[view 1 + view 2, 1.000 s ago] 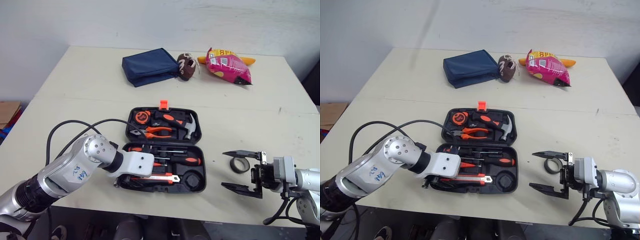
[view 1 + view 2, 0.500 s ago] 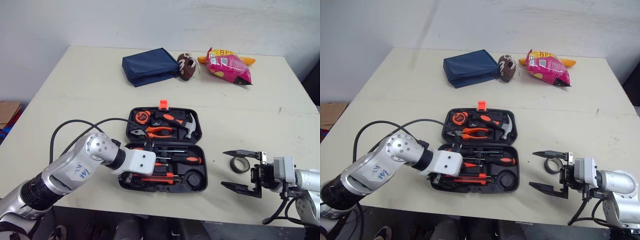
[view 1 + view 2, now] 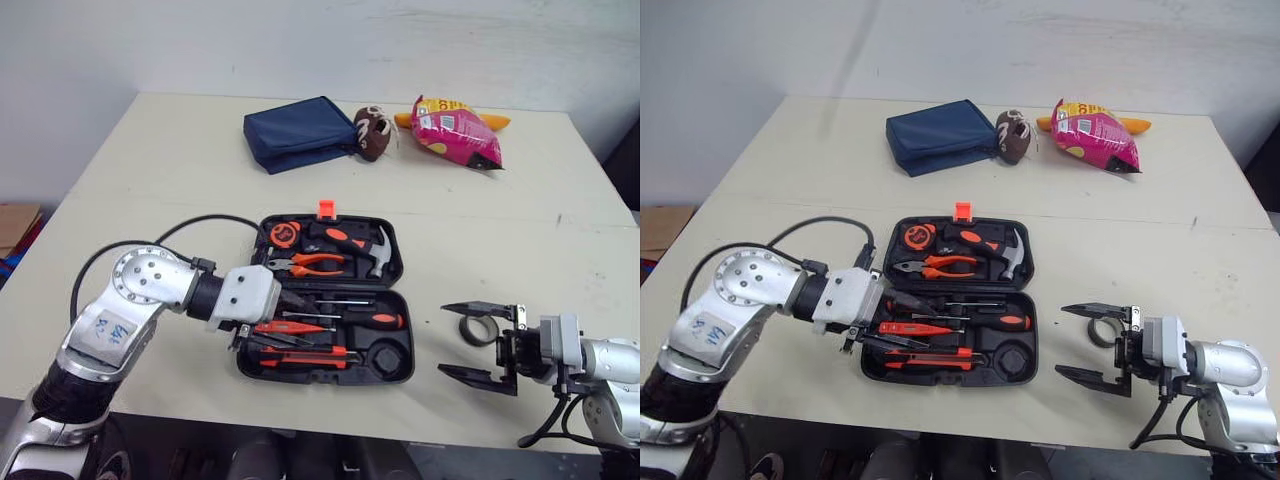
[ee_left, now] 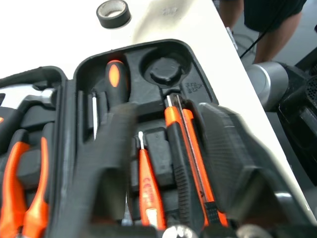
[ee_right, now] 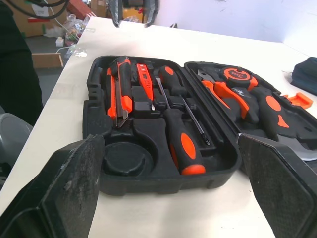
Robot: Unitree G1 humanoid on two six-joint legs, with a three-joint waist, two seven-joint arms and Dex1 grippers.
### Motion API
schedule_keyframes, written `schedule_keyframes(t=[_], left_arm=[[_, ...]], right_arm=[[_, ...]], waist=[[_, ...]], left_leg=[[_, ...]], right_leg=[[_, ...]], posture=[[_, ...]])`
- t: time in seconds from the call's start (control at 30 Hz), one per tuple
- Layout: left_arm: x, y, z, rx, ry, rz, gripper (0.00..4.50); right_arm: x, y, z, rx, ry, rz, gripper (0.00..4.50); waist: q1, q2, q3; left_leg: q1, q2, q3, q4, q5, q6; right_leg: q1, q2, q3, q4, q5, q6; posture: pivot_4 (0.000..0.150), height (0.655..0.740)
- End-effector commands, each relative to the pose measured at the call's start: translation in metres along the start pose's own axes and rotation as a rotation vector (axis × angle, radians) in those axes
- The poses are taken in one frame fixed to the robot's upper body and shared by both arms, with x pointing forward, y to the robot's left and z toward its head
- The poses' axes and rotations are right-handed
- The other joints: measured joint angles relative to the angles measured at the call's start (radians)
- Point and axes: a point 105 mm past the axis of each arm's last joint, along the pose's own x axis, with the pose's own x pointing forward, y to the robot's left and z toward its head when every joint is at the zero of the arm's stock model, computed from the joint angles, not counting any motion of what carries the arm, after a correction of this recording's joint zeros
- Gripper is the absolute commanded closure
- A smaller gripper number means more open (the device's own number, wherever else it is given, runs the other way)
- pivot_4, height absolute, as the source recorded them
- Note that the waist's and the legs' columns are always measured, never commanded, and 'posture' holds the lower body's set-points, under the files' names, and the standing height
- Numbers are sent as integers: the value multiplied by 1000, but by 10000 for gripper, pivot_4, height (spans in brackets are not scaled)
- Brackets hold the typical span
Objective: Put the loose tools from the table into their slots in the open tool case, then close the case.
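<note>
Left eye view: black plastic tool case (image 3: 408, 350) lies open near the front edge of the cream table (image 3: 150, 180), lid half on the far side, orange latch (image 3: 326, 209) at its far rim.

Lid half holds an orange tape measure (image 3: 284, 234), orange-handled pliers (image 3: 315, 264) and a black-and-orange hammer (image 3: 352, 243).

Front half holds black-and-orange screwdrivers (image 3: 370, 321), a slim orange tester screwdriver (image 3: 285, 327) and an orange utility knife (image 3: 305, 353). Its round recess (image 3: 380, 357) at the right front corner is empty.

Loose item: roll of black tape (image 3: 478, 328) flat on the table, right of the case and apart from it.

Left gripper (image 3: 278, 324) is over the left end of the front half, fingers partly open. The left wrist view shows the tester screwdriver and knife lying in their slots between the fingers; no grip on either.

Right gripper (image 3: 445, 338) is low over the table, right of the case, fingers spread wide and holding nothing. The tape roll sits just beside its far finger; contact cannot be judged.

Far side of the table: navy blue fabric pouch (image 3: 297, 132), brown toy football (image 3: 371, 132), pink snack bag (image 3: 456, 130).
</note>
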Motion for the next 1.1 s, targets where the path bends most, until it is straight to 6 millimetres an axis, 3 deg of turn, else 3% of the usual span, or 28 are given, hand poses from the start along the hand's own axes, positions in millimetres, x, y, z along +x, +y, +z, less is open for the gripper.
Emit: schedule_keyframes(t=[0.03, 0.37, 0.63, 0.8, 1.1], left_arm=[[7, -7, -11, -8, -12, 16, 44560], [25, -13, -52, -39, 55, 69, 44560], [34, -27, -64, -65, 79, -15, 44560], [38, -37, -73, -45, 109, -70, 44560], [34, -40, -111, -221, 235, -26, 44560]], right_arm=[[-1, -2, 4, -29, -15, -18, 0], [-8, 0, -4, -23, -6, -29, 0], [-14, 3, -9, -21, 1, -33, 0], [-8, 3, -3, -29, -3, -35, 0], [5, -4, 11, -38, -14, -49, 0]], waist=[[0, 0, 0], [-1, 0, 0], [-1, 1, 0], [-1, 2, -2], [0, 7, -9]], left_leg=[[0, 0, 0, 0, 0, 0], [0, 0, 0, -1, -2, 3], [1, 0, 0, -1, -2, 3], [1, 0, 0, -1, -2, 3], [3, 0, 0, -1, -3, 4]], right_leg=[[0, 0, 0, 0, 0, 0], [0, 0, 0, 0, 0, 0], [1, 0, 0, 0, 0, 0], [1, 0, 0, 0, 0, 0], [2, 0, 0, 0, 0, 0]], posture=[[1500, 7400], [1500, 7400], [1500, 7400], [1500, 7400], [1500, 7400]])
